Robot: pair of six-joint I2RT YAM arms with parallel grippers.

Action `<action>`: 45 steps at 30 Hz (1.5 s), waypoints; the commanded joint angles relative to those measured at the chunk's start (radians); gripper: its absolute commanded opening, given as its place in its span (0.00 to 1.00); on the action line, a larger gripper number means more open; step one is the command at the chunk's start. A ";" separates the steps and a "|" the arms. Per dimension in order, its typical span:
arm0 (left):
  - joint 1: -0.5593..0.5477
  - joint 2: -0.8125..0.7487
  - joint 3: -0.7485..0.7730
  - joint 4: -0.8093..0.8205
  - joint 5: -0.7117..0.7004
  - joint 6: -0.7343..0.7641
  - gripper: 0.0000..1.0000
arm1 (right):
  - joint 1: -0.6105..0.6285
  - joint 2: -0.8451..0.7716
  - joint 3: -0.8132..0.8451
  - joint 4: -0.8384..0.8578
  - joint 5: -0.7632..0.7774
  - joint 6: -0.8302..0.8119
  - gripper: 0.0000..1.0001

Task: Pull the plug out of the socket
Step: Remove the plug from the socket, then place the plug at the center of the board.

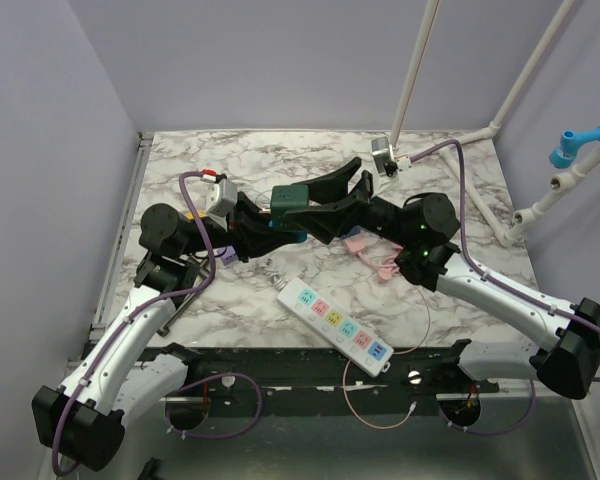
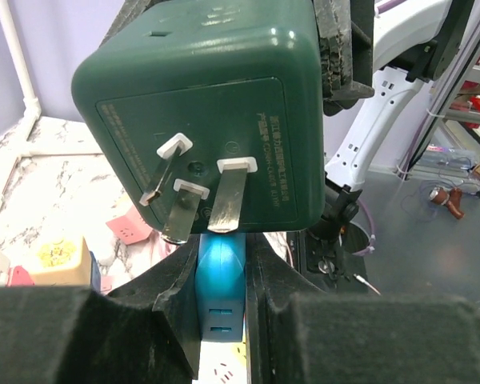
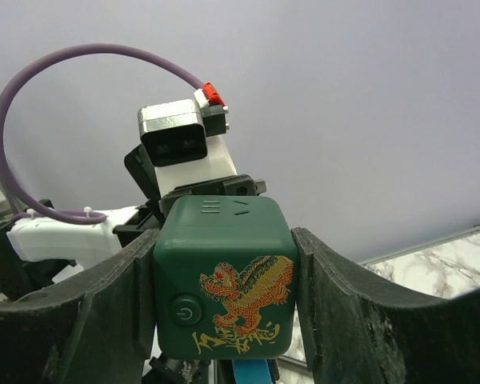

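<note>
Marble-patterned table (image 1: 460, 200) carries a white power strip (image 1: 335, 322) lying slantwise near the front edge, with small pink pieces (image 1: 365, 245) just beyond it. Both arms meet above the table's middle.

The right fingers (image 3: 344, 320) stand moderately spread and clamp a dark green cube-shaped plug (image 3: 222, 280) by its two opposite sides, holding it in the air clear of the table. The face turned to the right wrist camera bears a red and gold dragon design and a round power symbol. The opposite face shows three flat metal prongs (image 2: 228, 196), all bare.

The left fingers (image 2: 144, 336) are nearly pressed together, pinching a narrow blue block (image 2: 221, 280) just below the plug. Whether block and prongs touch cannot be told.
</note>
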 commanded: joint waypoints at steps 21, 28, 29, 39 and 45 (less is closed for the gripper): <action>0.001 0.012 -0.053 -0.168 0.113 0.033 0.00 | -0.065 -0.136 0.034 0.273 0.132 -0.080 0.01; 0.002 0.011 -0.058 -0.278 0.090 0.137 0.00 | -0.065 -0.171 0.104 0.154 0.186 -0.172 0.01; 0.005 0.011 -0.048 -0.317 0.057 0.163 0.00 | -0.064 -0.166 0.122 0.121 0.192 -0.185 0.01; 0.104 0.091 0.076 -0.793 -0.311 0.628 0.00 | -0.067 -0.155 0.123 -0.323 0.365 -0.271 0.01; 0.113 0.138 0.040 -0.939 -0.504 0.924 0.00 | -0.070 -0.162 0.069 -0.463 0.503 -0.255 0.01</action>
